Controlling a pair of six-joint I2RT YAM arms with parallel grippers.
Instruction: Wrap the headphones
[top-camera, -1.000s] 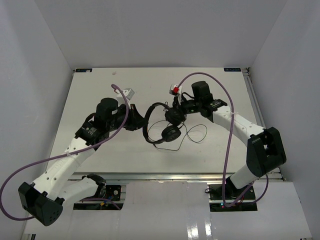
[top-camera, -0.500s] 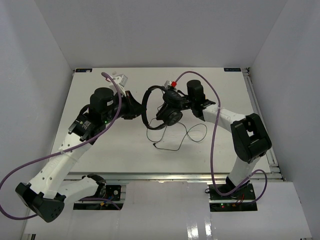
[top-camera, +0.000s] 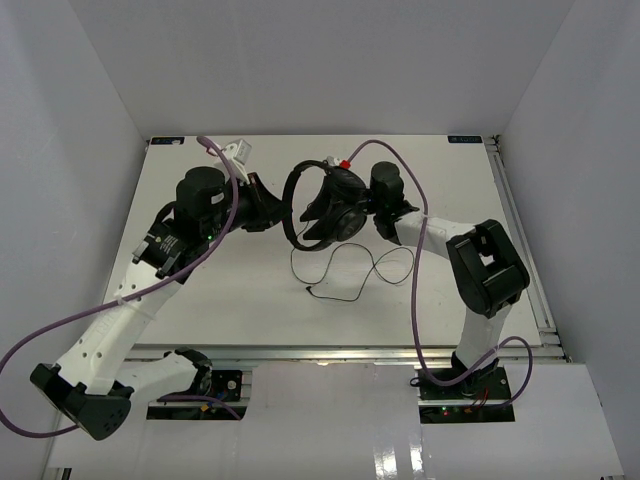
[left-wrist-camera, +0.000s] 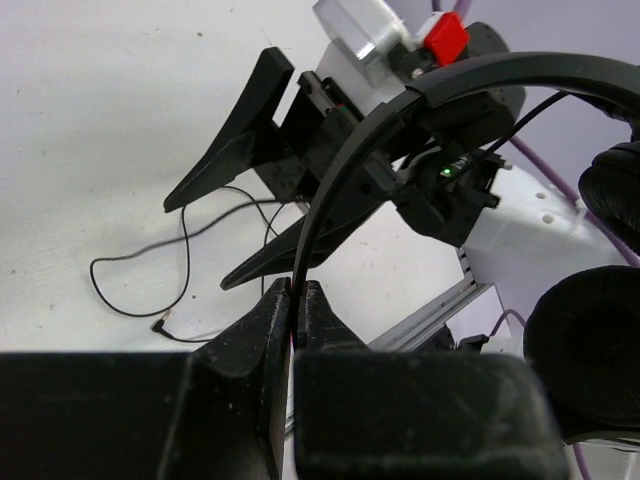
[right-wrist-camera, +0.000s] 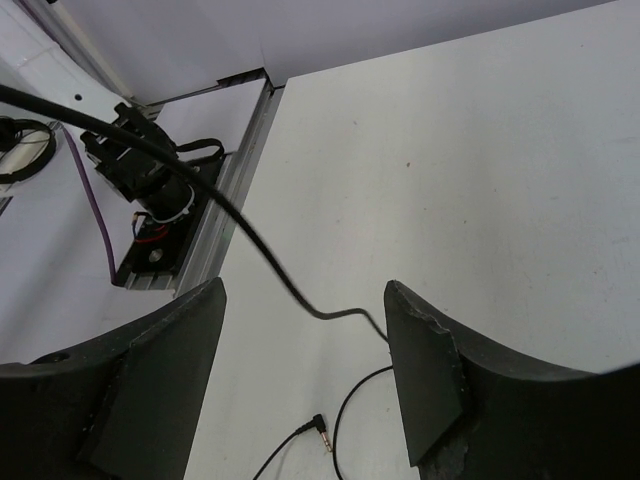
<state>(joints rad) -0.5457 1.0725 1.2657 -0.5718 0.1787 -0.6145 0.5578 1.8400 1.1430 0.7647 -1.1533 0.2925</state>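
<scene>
My fingers (left-wrist-camera: 235, 360) are coarse, grainy black plastic, matt all over. The headphones (left-wrist-camera: 470, 75) have a smooth black plastic headband with a faint sheen, and earcups (left-wrist-camera: 590, 370) of soft matt padding. Beneath the headphones the table (right-wrist-camera: 480, 150) is matt white, its edge rail (right-wrist-camera: 228, 195) bare metal

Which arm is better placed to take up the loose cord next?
The right claw, probably: open, empty, over the cord; the left claw is shut on the headband.
</scene>
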